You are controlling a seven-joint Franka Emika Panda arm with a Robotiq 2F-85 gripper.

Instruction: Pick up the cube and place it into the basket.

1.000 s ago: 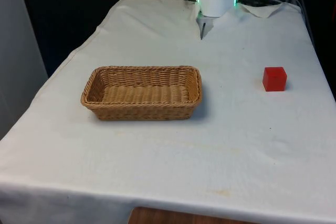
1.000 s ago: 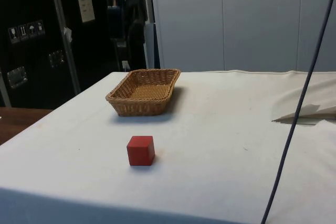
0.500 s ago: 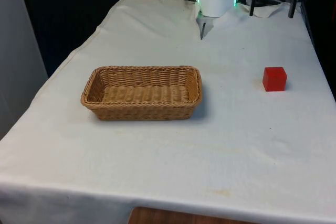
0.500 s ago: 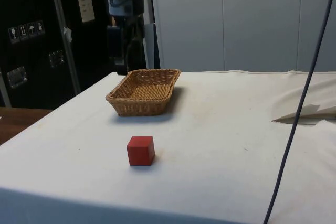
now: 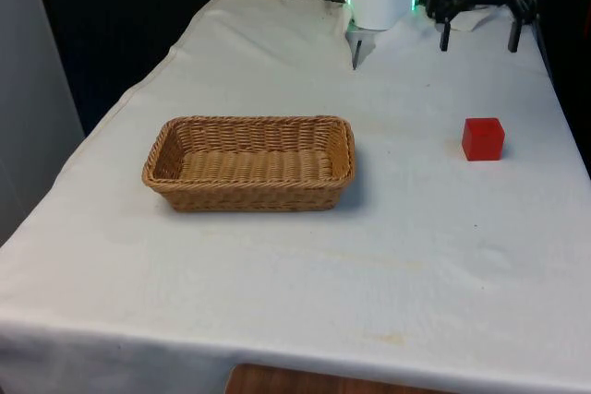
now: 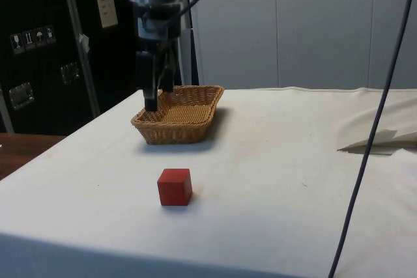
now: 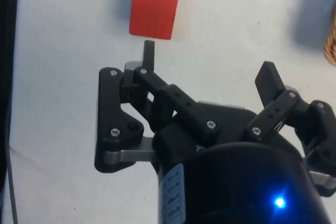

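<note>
- Claw (image 5: 478, 41) wide open, fingers (image 7: 149, 55) well apart, gripping nothing, touching nothing.
- Hanging in the air above the table (image 5: 277, 256), beyond the cube (image 5: 483, 138) in the front view.
- In the side view, claw (image 6: 158, 96) level with the basket (image 6: 178, 113), up off the cloth.
- Red cube (image 6: 174, 187) sitting on the cloth, well apart from the basket (image 5: 249, 162), at the front view's right.
- Cube (image 7: 153, 9) just past one fingertip from the wrist.
- Lower and nearer the cube than half a second ago; cube and basket unmoved.
</note>
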